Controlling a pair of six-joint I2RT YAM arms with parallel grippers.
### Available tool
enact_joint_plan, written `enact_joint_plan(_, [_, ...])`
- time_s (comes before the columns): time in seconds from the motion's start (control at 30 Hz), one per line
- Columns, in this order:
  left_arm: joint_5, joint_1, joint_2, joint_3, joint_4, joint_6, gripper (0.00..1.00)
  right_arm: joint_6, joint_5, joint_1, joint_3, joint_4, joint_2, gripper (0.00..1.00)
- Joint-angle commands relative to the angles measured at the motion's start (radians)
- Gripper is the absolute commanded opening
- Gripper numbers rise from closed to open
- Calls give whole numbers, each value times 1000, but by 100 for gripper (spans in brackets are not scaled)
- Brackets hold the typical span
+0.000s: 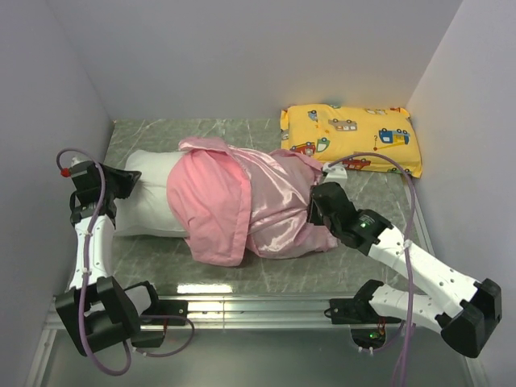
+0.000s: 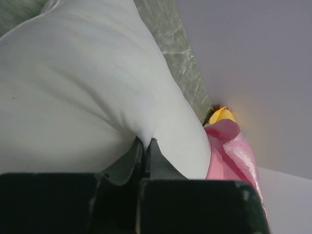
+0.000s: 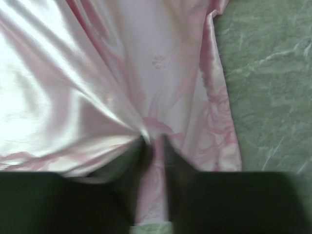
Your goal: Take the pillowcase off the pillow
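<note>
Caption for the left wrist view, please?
Left tool pinches a fold of the white pillow, pink pillowcase bunched beyond.

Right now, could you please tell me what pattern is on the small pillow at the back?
The small pillow is yellow with cartoon vehicles, clearest in the top view.

One white pillow, one yellow pillow, one pink pillowcase, one table.

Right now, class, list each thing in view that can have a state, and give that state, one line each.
pillowcase: partly on, bunched over the pillow's right part.
pillow: lying flat, left end bare, the rest covered.
yellow pillow: lying flat at the far right, held by nothing.
left gripper: shut on the pillow's bare end.
right gripper: partly open at a fold of the pillowcase.
</note>
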Motion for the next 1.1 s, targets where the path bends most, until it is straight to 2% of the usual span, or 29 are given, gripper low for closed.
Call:
enact_joint_plan(0.0, [-69,35,-47,-8,117,40,1,-76,-20,3,74,-8,1,46])
enact_joint_plan(0.03, [-69,34,-59,-14,120,38,0,-79,-26,17,97,-13,-23,56])
enact_joint_plan(0.1, [-65,29,-81,-33,131,29,1,-78,-29,80,123,-33,-69,64])
enact_joint_plan(0.3, [-75,3,-102,-51,130,21,1,3,-14,310,90,-82,-89,74])
enact_joint_plan(0.33, [-75,5,-104,-51,131,21,1,23,2,371,75,-82,-79,80])
enact_joint_plan(0.43, [-75,0,-101,-48,130,25,0,101,47,471,15,-68,-11,81])
enact_joint_plan(0.53, [-75,-2,-99,-42,123,29,1,193,112,497,-21,-68,72,82])
enact_joint_plan(0.63, [-77,-5,-96,-39,125,29,1,209,160,499,-31,-22,130,82])
enact_joint_plan(0.73, [-78,-3,-92,-33,122,32,1,212,248,497,-4,-13,170,75])
enact_joint_plan(0.8, [-91,-3,-83,-14,105,41,1,212,307,473,19,-54,188,37])
enact_joint_plan(0.83, [-100,-3,-76,-7,99,46,1,223,325,453,22,-88,187,5])
enact_joint_plan(0.87, [-112,-2,-72,21,87,61,0,246,339,428,18,-153,178,0])
enact_joint_plan(0.97, [-141,9,-52,65,67,72,0,228,298,268,-60,-172,16,0])
enact_joint_plan(1.0, [-140,15,-41,71,70,74,1,205,234,176,-108,-152,-132,0])
enact_joint_plan(1.07, [-140,23,-29,96,71,69,0,158,194,105,-133,-128,-267,0])
